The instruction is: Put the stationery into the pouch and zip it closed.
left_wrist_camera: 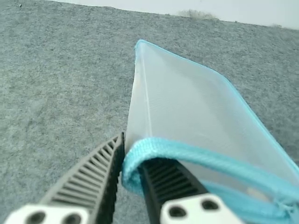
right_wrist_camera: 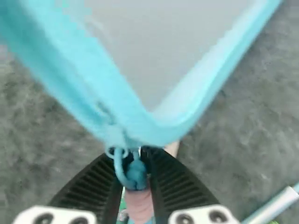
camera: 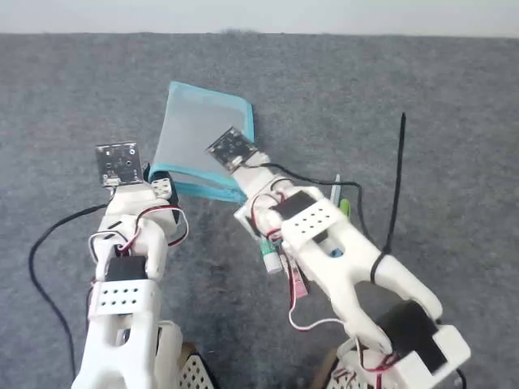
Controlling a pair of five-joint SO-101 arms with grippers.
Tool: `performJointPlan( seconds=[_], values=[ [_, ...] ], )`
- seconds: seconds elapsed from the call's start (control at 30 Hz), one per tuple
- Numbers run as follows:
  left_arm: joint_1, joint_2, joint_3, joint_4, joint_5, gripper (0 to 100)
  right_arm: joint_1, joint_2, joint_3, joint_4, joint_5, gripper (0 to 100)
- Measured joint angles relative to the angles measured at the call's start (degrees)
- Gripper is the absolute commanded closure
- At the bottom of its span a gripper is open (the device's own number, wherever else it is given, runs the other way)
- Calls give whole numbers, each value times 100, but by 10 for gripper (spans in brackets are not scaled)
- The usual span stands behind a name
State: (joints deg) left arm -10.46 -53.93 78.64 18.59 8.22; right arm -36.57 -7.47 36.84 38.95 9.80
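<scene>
Left gripper [left_wrist_camera: 130,151] pinches tight on the pouch [left_wrist_camera: 187,107] rim corner; right gripper [right_wrist_camera: 133,157] clamps its zipper pull [right_wrist_camera: 134,176]. From above, the pouch lies at 12 o'clock of both, with the pens [camera: 272,253] at its 5 o'clock.

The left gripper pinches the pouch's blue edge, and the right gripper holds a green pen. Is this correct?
No. In the right wrist view, the right gripper is shut on the blue zipper pull, not a pen. The left gripper does pinch the pouch by its blue edge.
</scene>
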Motion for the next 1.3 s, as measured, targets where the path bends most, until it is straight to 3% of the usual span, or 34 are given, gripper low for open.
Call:
performJointPlan(
  seconds=[0.4, 0.6, 0.83, 1.1, 1.3],
  values=[
    [-176, 9, -26, 62, -35, 990, 738, 0, -18, 9, 97, 990],
    [-237, 9, -466, 949, -35, 991, 1055, 0, -26, 0, 211, 990],
    [-220, 9, -633, 1213, -149, 991, 1495, -9, -255, -18, 211, 990],
    [440, 9, -1099, 2075, -607, 991, 1793, 35, -290, 18, 352, 990],
    [527, 9, -1512, 2602, -870, 991, 1802, 62, -290, 18, 404, 990]
  ],
)
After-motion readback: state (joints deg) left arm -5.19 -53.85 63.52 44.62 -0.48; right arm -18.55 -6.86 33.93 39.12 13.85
